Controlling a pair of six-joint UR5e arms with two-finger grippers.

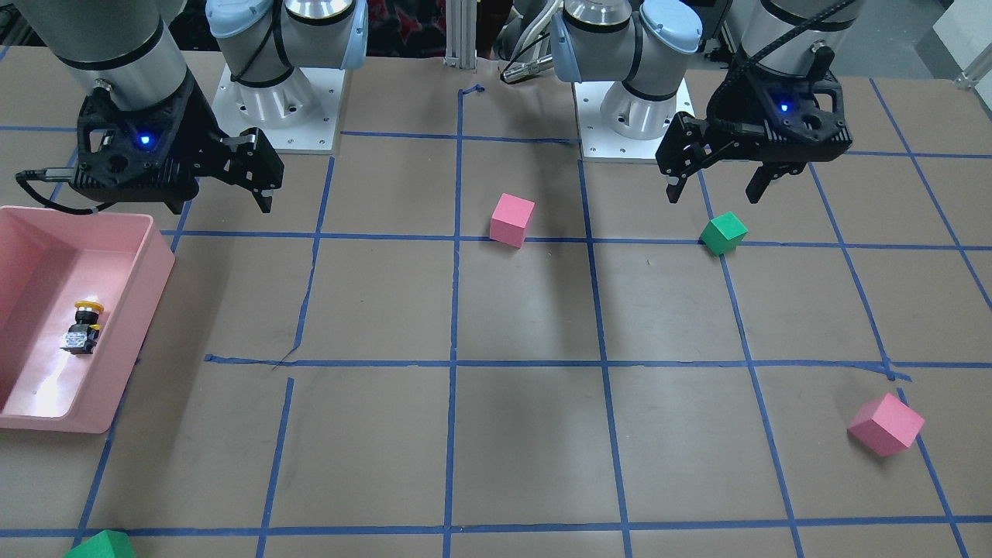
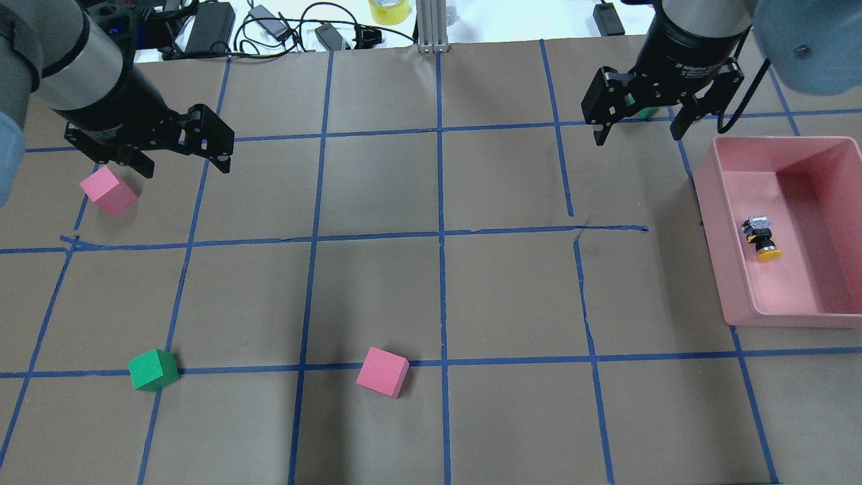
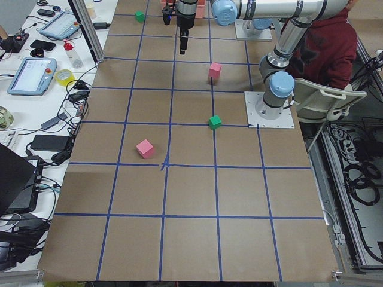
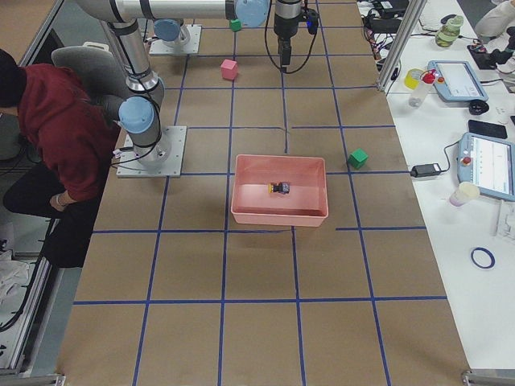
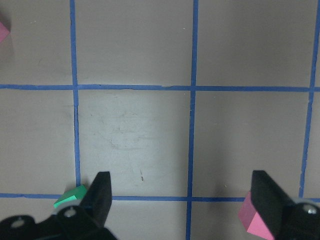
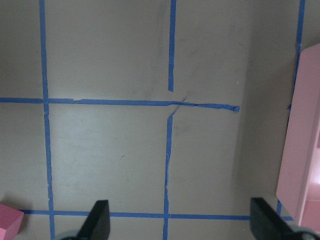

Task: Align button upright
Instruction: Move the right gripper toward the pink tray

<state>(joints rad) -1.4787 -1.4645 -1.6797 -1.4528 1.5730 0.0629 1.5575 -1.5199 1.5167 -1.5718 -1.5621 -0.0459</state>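
Right claw: the right gripper (image 2: 636, 135) is a black two-finger unit with its jaws spread wide and nothing between them. It hangs over the table beside the tray and does not touch it.
Left claw: the left gripper (image 2: 185, 165) is of the same build. Its flat, tapered fingers (image 5: 100, 192) are spread apart and hold nothing.
Button: the button (image 2: 761, 239) lies on its side on the tray floor, near the middle and touching no wall.
Button form: a round yellow mushroom cap, a black cylindrical body and a blocky grey metallic base. In the overhead view the cap points toward the robot.
Tray: the pink tray (image 2: 788, 320) is a rectangular, open-topped bin of smooth, glossy plastic with rounded corners.
Table: the table (image 2: 377, 296) has a matte brown paper cover marked into squares by blue tape.
Cubes: the left pink cube (image 2: 108, 190) sits on the table, well below the left claw. The central pink cube (image 2: 382, 372) and the green cube (image 2: 153, 370) rest on tape lines. All three are matte with sharp edges.
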